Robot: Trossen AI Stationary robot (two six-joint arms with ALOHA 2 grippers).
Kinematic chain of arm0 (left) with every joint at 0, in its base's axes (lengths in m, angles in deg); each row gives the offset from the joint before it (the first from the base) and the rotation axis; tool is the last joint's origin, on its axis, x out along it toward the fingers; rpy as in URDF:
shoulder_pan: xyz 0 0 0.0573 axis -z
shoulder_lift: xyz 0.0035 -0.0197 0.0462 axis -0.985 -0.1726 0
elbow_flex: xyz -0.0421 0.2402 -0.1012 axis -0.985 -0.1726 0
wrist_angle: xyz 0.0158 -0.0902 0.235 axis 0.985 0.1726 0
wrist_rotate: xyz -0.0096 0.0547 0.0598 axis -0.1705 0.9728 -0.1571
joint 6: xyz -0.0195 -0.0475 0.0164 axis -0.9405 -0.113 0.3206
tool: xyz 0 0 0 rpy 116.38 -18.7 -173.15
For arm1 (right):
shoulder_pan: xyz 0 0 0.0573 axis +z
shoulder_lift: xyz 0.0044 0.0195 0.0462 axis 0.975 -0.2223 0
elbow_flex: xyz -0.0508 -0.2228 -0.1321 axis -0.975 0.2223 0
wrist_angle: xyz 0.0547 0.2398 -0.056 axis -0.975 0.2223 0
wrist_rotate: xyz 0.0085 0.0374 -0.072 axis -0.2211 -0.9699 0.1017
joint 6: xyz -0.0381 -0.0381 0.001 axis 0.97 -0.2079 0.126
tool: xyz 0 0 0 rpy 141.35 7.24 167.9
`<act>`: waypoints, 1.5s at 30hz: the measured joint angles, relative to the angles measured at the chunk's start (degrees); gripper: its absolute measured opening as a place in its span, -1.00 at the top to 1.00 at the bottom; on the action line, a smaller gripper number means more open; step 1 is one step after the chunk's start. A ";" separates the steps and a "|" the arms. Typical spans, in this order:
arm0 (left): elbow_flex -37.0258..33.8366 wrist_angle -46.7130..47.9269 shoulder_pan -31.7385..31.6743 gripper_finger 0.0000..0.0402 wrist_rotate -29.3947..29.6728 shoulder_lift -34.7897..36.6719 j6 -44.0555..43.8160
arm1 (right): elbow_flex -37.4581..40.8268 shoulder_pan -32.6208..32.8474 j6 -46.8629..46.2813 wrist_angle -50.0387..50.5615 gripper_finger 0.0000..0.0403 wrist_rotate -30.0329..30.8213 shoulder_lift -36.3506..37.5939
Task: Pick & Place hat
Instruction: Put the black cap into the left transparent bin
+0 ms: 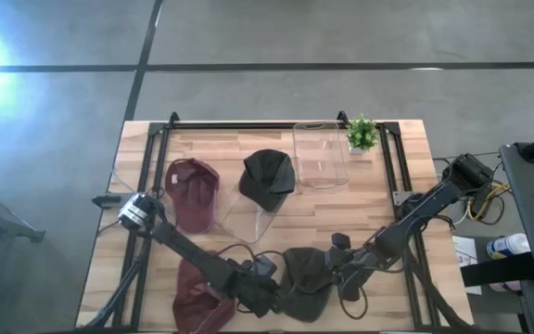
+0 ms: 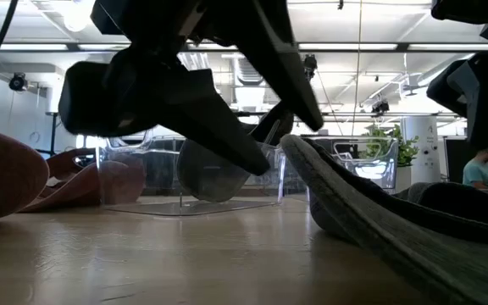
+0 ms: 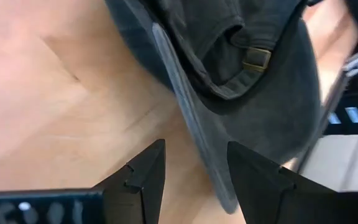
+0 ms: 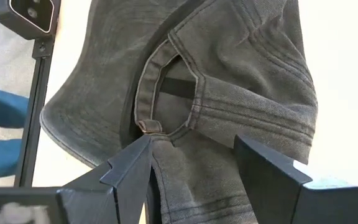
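Observation:
A dark grey cap (image 1: 306, 278) lies at the table's near edge, its inside and brass strap buckle (image 3: 257, 57) facing my left wrist camera. My left gripper (image 1: 269, 283) is open at the cap's left side, and the brim edge (image 3: 194, 134) runs between its fingers (image 3: 196, 146). My right gripper (image 1: 341, 266) is open at the cap's right side. Its fingers (image 4: 192, 140) stand on either side of the cloth below the back strap opening (image 4: 166, 84). In the low view the brim (image 2: 299, 152) rises beside the left gripper. My left gripper comes slanting down from the table's left with the cap's brim edge (image 3: 211, 177) between its open fingers; whether they touch it, I cannot tell. My right gripper comes from the table's right; one fingertip (image 4: 143, 146) sits at the strap loop (image 4: 149, 126); whether it touches, I cannot tell.
A maroon cap (image 1: 197, 297) lies just left of the left gripper. Farther back are another maroon cap (image 1: 193, 190), a dark cap (image 1: 267, 176), a clear stand (image 1: 248, 221), a clear bin (image 1: 321, 153) and a small plant (image 1: 362, 134). Black rails (image 1: 146, 176) border the table.

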 joint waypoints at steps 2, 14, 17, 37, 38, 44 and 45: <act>-1.76 -3.80 -0.06 0.17 -0.40 0.00 -1.23 | -0.02 0.00 0.04 0.02 -0.11 0.00 0.00; -3.37 -9.19 -0.25 0.17 3.60 0.00 -5.04 | -0.02 -0.06 4.31 0.84 -0.11 0.04 0.02; -3.36 -9.82 -0.21 0.17 3.87 -1.29 -8.59 | -0.02 -0.19 6.13 2.16 -0.11 0.07 0.04; -0.38 -10.70 0.32 0.57 6.21 -3.66 -5.38 | -0.02 -0.15 7.77 3.39 -0.11 0.17 0.04; -0.16 -10.68 0.32 0.63 6.38 -3.66 -4.97 | -0.02 -0.15 7.84 3.40 -0.11 0.36 0.04; 0.00 -10.55 0.27 0.95 6.15 -3.66 -3.46 | 0.00 -0.14 4.46 3.37 -0.11 0.46 0.04; 0.00 -10.15 0.27 0.95 6.18 -3.66 -3.46 | 0.00 -0.09 3.40 3.37 -0.11 0.46 0.04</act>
